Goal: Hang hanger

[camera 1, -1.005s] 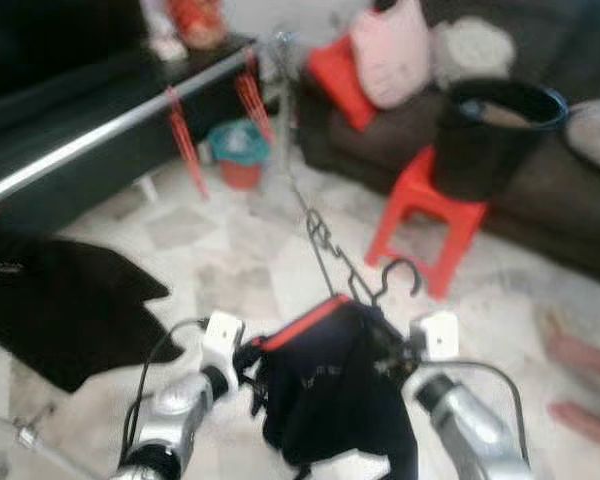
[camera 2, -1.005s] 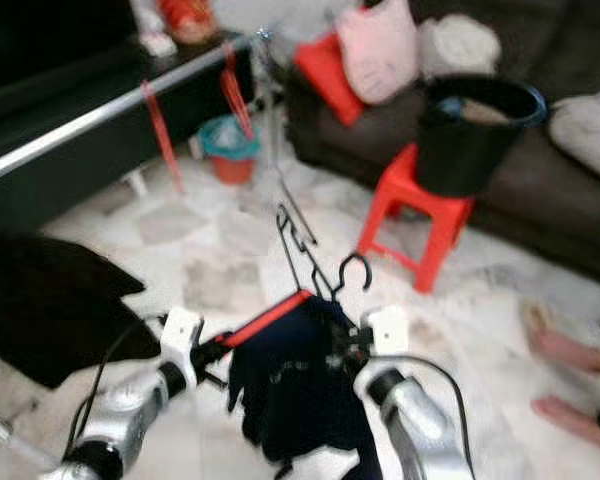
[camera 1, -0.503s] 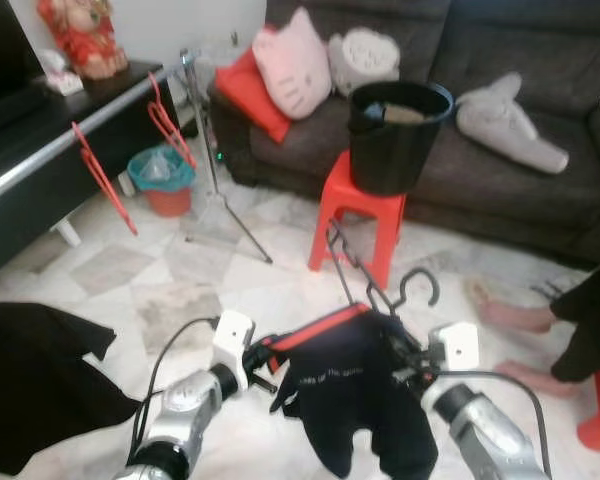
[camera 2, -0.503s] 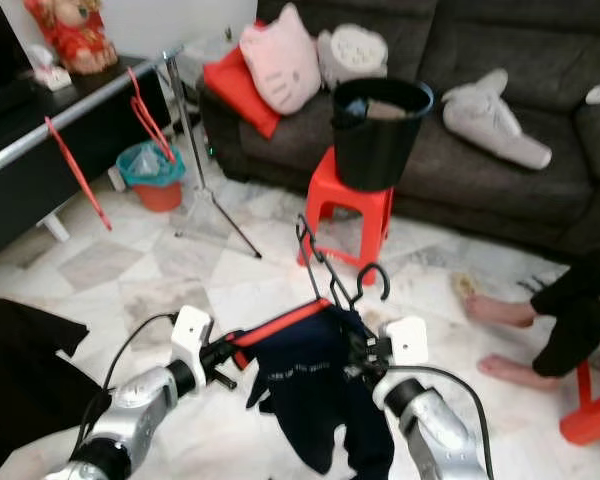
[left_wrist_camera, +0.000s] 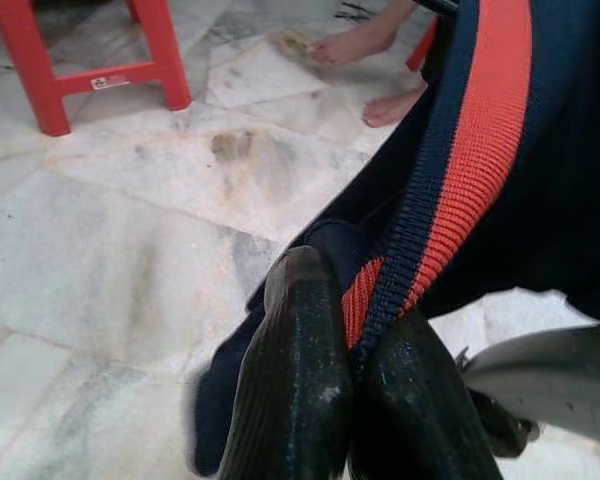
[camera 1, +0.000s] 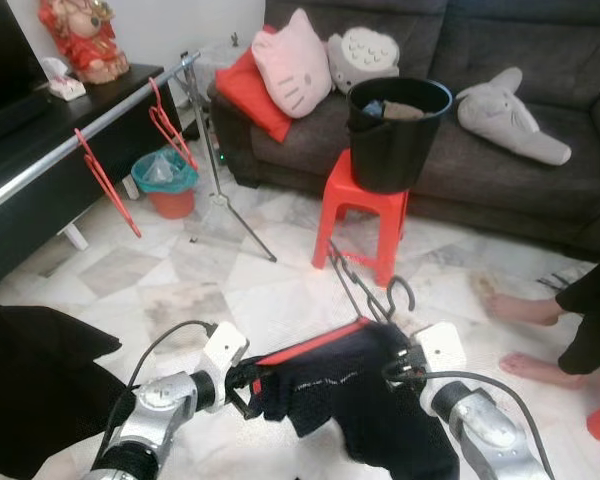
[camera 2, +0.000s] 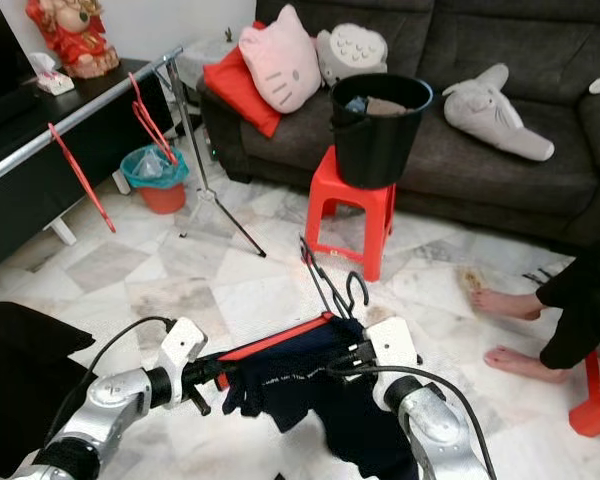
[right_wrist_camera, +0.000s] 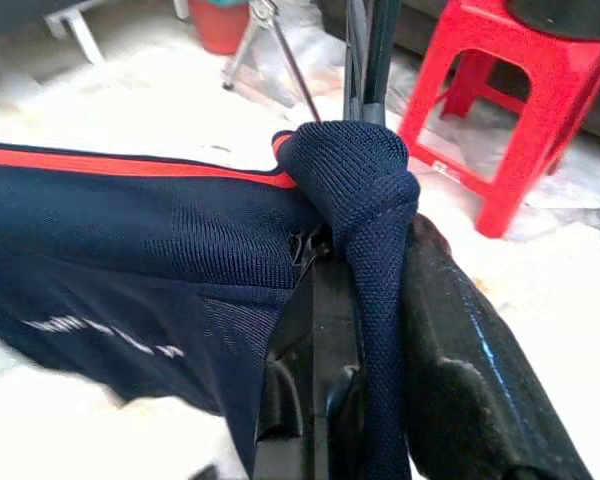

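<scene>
Stretching a dark navy garment (camera 2: pixel 300 385) between them, both grippers hold it low over the marble floor (camera 2: pixel 170 262). The left gripper (left_wrist_camera: pixel 352 352) has its fingers pinched closed on the orange-striped waistband (left_wrist_camera: pixel 460 180); the right gripper (right_wrist_camera: pixel 355 300) is clamped on bunched fabric at the other end. Black hangers (camera 2: pixel 330 285) rise from the garment beside the right gripper. Beyond stand a red stool (camera 2: pixel 352 215) carrying a black bucket (camera 2: pixel 378 128), and a metal rail (camera 2: pixel 70 118) with red hangers (camera 2: pixel 75 175).
</scene>
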{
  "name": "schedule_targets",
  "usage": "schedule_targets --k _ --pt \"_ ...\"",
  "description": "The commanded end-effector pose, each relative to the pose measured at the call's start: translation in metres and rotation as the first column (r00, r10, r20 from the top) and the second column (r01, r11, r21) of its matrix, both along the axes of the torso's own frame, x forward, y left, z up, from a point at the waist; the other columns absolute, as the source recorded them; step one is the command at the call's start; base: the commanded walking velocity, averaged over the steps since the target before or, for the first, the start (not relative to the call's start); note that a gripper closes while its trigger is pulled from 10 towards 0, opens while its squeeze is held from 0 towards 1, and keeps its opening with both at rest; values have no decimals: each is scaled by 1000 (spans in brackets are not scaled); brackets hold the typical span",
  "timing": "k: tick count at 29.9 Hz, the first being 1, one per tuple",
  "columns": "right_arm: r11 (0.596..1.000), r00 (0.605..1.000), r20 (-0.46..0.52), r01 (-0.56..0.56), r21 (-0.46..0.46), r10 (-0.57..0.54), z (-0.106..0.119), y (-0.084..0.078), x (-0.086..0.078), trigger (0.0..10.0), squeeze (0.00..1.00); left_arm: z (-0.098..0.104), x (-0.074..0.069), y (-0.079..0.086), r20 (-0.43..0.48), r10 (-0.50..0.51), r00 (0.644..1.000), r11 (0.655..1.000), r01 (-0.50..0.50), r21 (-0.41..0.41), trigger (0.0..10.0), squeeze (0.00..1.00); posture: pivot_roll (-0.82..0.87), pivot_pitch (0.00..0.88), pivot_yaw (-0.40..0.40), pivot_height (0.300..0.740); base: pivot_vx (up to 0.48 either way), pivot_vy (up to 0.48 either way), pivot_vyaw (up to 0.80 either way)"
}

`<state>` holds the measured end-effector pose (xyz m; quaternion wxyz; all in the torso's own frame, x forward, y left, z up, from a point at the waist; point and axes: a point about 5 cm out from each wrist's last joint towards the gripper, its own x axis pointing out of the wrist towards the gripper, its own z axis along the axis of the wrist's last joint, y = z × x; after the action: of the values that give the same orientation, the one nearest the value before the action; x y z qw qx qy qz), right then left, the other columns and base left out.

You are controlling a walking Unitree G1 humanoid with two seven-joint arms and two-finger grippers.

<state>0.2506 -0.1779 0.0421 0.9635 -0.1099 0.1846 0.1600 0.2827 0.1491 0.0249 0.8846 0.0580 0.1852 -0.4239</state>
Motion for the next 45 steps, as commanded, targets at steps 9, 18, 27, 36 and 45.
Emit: schedule_targets --k 9,18,27,36,45 --pt "961 991 -8 124 -247 -130 -4 -32 10 10000 0 18 5 29 116 63 991 996 -70 58 10000 0 -50 17 77 740 0 0 0" --pt "926 982 -46 159 -342 -185 -12 -51 5 10000 0 43 9 42 314 221 924 969 -243 36 10000 0 -44 12 73 740 0 0 0" --pt "919 981 -177 3 -394 -79 -26 -48 -5 10000 0 67 9 29 329 149 932 989 -134 -69 10000 0 -39 45 64 740 0 0 0" --pt "946 947 -132 -307 -102 293 5 -2 -14 10000 0 65 9 4 226 -96 969 995 102 -14 10000 0 -62 59 76 740 0 0 0" --pt "892 888 -168 -444 -80 427 24 -5 -28 10000 0 63 9 -3 179 -150 972 988 154 -9 10000 0 -74 61 81 740 0 0 0"
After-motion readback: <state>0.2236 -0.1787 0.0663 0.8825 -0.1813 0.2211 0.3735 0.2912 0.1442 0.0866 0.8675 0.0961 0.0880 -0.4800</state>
